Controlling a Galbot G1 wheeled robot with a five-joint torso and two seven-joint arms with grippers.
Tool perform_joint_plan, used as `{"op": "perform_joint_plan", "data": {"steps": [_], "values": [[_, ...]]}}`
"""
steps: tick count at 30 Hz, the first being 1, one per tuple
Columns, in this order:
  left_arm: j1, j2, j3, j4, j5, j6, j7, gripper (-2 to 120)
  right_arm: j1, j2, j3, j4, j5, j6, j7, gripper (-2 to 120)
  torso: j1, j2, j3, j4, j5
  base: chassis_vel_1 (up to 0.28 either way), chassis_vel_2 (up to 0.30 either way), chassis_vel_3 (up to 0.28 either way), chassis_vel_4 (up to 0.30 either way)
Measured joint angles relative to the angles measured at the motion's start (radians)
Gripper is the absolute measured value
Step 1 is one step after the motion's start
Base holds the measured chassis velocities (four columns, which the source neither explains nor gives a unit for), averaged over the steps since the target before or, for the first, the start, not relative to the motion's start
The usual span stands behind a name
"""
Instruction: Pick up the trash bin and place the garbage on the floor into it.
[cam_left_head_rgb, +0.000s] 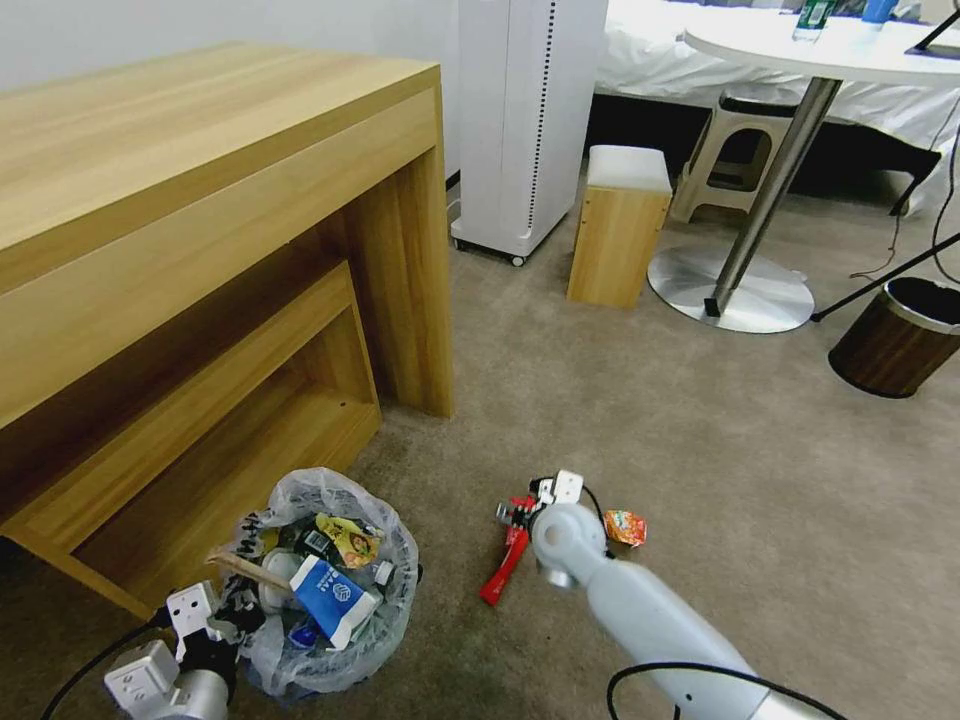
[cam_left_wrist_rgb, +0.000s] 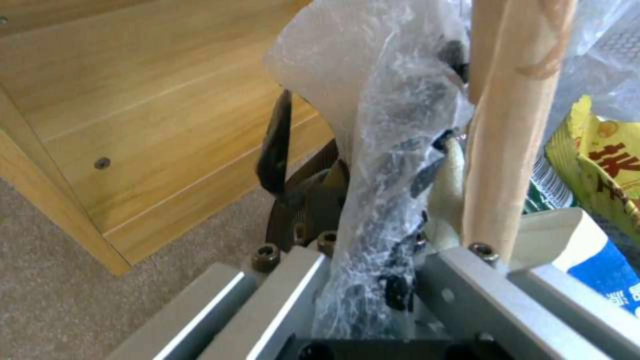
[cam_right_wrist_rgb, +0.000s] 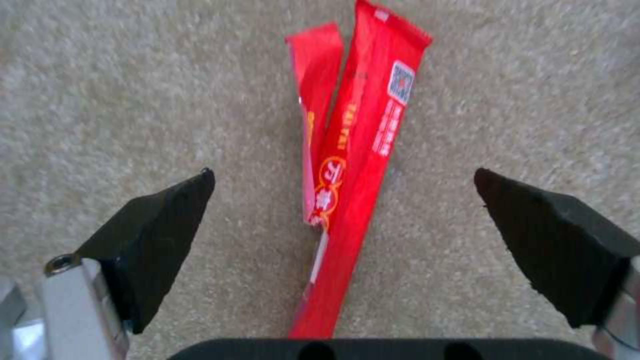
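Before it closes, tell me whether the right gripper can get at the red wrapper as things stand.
Probably yes. The right gripper is open above the carpet, the red wrapper lies flat between its fingers, and nothing else lies between them. The orange wrapper lies apart.

The grey-beige carpeted floor (cam_left_head_rgb: 620, 400) carries a long red foil wrapper (cam_left_head_rgb: 504, 568), a crumpled orange snack wrapper (cam_left_head_rgb: 626, 527) near it, and a brown wood-grain bin with metal rim (cam_left_head_rgb: 895, 338) well apart.
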Motion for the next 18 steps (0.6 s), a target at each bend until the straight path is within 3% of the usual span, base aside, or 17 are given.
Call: {"op": "perform_joint_plan", "data": {"steps": [12,18], "values": [[0.012,0.003,-0.006,-0.003,-0.007,-0.011,0.000,0,0.055,0.065,-0.049,-0.178,-0.073,0.016,-0.062,93,0.000,0.000,0.000,0.0001,0.0001,0.000,0.000,0.000,0.000],[0.013,0.008,-0.010,-0.004,-0.014,-0.013,-0.001,0,0.066,0.090,-0.054,-0.251,-0.119,0.034,-0.084,84,0.000,0.000,0.000,0.0001,0.0001,0.000,0.000,0.000,0.000]]}}
